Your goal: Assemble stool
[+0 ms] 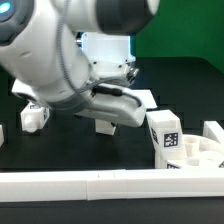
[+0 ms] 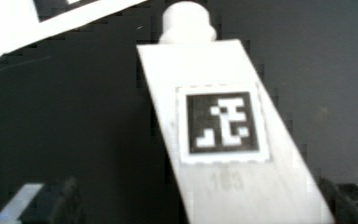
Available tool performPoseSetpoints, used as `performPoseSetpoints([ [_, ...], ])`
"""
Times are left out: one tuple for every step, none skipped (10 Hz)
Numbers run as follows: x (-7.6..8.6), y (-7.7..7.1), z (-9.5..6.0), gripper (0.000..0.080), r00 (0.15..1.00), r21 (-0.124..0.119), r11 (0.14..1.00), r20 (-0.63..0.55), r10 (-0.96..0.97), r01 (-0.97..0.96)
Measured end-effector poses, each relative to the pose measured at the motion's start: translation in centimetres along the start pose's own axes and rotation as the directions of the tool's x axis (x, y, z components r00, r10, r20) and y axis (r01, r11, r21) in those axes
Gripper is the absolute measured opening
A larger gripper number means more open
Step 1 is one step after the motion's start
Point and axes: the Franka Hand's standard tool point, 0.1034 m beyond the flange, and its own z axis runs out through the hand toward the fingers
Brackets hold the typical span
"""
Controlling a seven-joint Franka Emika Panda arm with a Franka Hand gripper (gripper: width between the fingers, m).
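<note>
In the wrist view a white stool leg (image 2: 220,110) lies on the black table, with a square tag on its upper face and a round peg at its far end. My gripper (image 2: 197,205) is open and straddles the leg's near end. The fingers (image 2: 44,200) stand apart from it, with a wide gap on one side. In the exterior view the gripper (image 1: 106,116) is low over this leg (image 1: 105,126) at the table's middle. The round seat (image 1: 200,152) lies at the exterior view's right. A tagged leg (image 1: 165,130) stands beside it. Another leg (image 1: 33,117) lies at the left.
The long white rail (image 1: 100,186) runs along the front edge. The marker board (image 1: 146,97) lies behind the gripper and also shows in the wrist view (image 2: 78,30). A white piece (image 1: 2,133) sits at the far left edge. My arm hides much of the table's back left.
</note>
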Motion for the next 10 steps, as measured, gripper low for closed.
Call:
performPoseSetpoints([
  [0.5, 0.5, 0.0, 0.0649, 0.998, 0.024, 0.999, 0.037, 0.043, -0.044],
  [0.8, 0.7, 0.0, 0.0649, 0.999, 0.02, 0.999, 0.029, 0.043, -0.044],
  [0.8, 0.6, 0.0, 0.0649, 0.999, 0.019, 0.999, 0.03, 0.043, -0.044],
  [0.8, 0.7, 0.1, 0.0649, 0.999, 0.02, 0.999, 0.03, 0.044, -0.045],
  [0.7, 0.6, 0.1, 0.0649, 0.997, 0.035, 0.997, 0.042, 0.072, -0.073],
  [0.4, 0.2, 0.2, 0.0649, 0.988, 0.083, 0.987, 0.076, 0.133, -0.139],
  [0.4, -0.1, 0.3, 0.0649, 0.983, 0.107, 0.979, 0.088, 0.162, -0.171],
  [0.2, -0.4, 0.6, 0.0649, 0.979, 0.119, 0.975, 0.098, 0.178, -0.189],
  [0.0, -0.4, 1.2, 0.0649, 0.975, 0.132, 0.97, 0.113, 0.19, -0.205],
  [-0.1, -0.1, 1.5, 0.0649, 0.973, 0.136, 0.968, 0.123, 0.197, -0.213],
])
